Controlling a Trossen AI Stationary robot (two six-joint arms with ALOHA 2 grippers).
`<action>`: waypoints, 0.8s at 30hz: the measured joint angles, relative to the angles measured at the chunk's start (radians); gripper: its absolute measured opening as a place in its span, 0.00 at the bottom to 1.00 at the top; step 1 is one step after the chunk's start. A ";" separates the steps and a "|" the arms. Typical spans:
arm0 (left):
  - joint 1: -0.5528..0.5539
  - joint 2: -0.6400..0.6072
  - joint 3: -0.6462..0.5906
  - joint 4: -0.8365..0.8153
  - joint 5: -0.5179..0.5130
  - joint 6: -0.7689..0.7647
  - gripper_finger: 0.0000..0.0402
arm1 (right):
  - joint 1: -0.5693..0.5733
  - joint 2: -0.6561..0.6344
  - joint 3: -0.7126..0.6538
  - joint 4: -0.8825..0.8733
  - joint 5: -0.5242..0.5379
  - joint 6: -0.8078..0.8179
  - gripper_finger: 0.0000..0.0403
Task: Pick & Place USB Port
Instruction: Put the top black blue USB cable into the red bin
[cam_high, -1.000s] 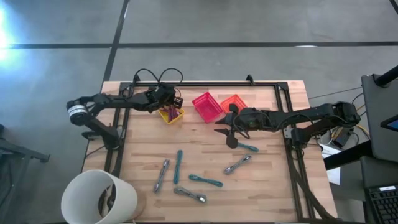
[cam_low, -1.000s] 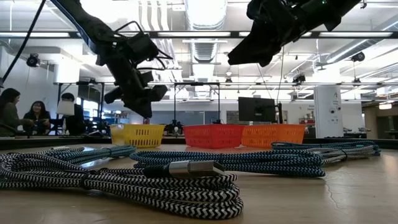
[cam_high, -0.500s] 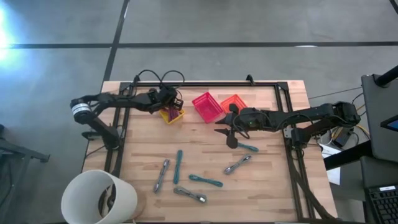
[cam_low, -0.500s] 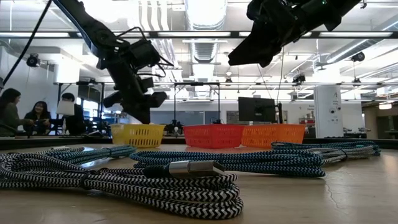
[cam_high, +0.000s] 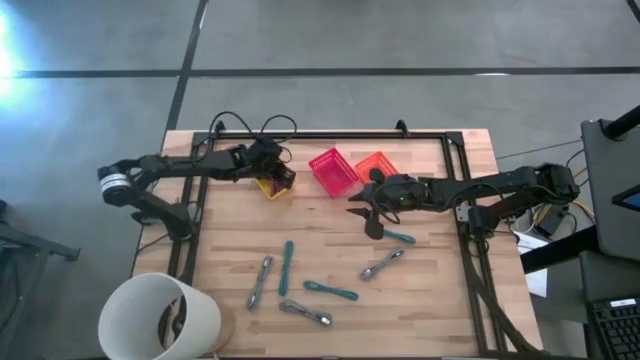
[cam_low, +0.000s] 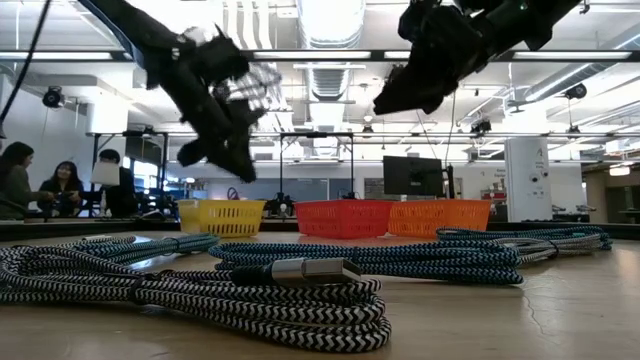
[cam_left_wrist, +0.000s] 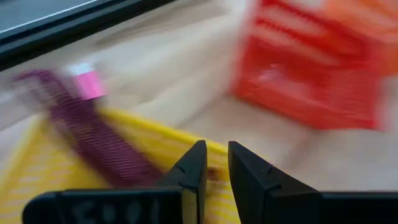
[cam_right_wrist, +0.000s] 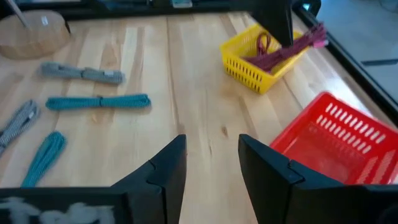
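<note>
A yellow basket (cam_high: 272, 189) stands at the far left of the table, with a maroon cable (cam_left_wrist: 93, 134) with a pink tag over it. My left gripper (cam_high: 277, 172) hovers just above the basket's rim (cam_left_wrist: 168, 146), closed on the maroon cable. My right gripper (cam_high: 362, 220) hangs open and empty over mid-table, near a teal cable bundle (cam_high: 398, 236). The right wrist view shows the yellow basket (cam_right_wrist: 261, 62) and its maroon cable (cam_right_wrist: 292, 46) farther off.
A red basket (cam_high: 333, 170) and an orange basket (cam_high: 378, 165) stand beside the yellow one. Teal bundles (cam_high: 287, 265) (cam_high: 330, 290) and grey bundles (cam_high: 261, 280) (cam_high: 305, 313) (cam_high: 383, 263) lie on the near half. A white bucket (cam_high: 160, 320) sits off the near left corner. Striped cables (cam_low: 305, 270) fill the low view's foreground.
My left gripper has shifted over the yellow basket and tipped, and its arm has drawn back a little toward the table's left. The maroon cable stays over the basket. The right arm has hardly moved.
</note>
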 joint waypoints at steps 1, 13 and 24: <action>-0.018 -0.020 0.000 0.005 0.016 0.012 0.16 | 0.000 0.000 -0.002 -0.010 0.000 0.000 0.36; -0.305 -0.098 0.000 0.054 -0.010 0.107 0.16 | 0.011 0.086 -0.023 0.011 -0.033 0.028 0.44; -0.349 -0.063 -0.002 0.068 -0.015 0.199 0.16 | 0.049 0.200 0.053 -0.084 -0.034 0.029 0.45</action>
